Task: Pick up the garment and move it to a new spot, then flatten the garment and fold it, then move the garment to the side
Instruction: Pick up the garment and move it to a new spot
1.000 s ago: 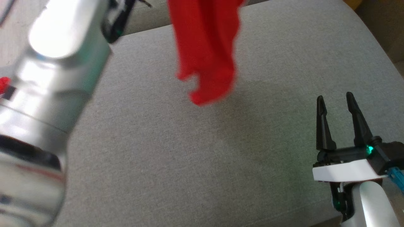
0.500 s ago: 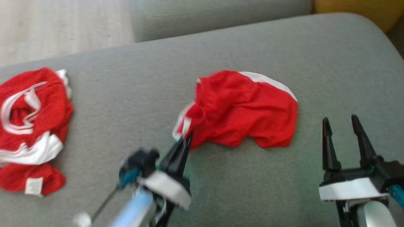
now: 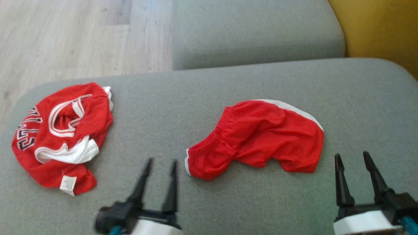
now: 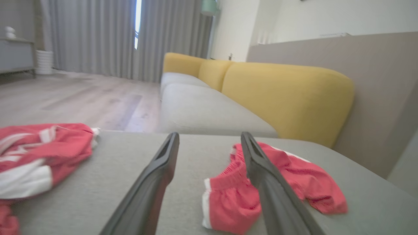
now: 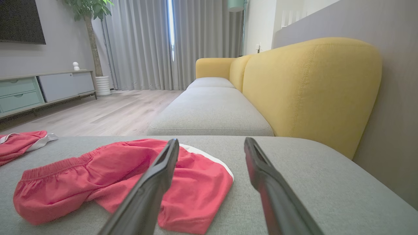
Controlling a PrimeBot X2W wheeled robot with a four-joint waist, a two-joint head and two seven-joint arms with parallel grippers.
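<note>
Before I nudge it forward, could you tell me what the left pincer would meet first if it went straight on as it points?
Probably nothing: the left pincer points over bare grey cushion, just left of the red shorts. Their waistband lies close beside it, so a brush is possible.

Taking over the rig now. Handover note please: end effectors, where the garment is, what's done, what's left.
Left end effector: open, empty, just short of the red shorts, at the waistband end.
Right end effector: open, empty, by their right edge.
Shorts lie crumpled mid grey cushion; red jersey heaped at its left end.
Done: the move looks complete.
Left: flatten, fold, move aside.
</note>
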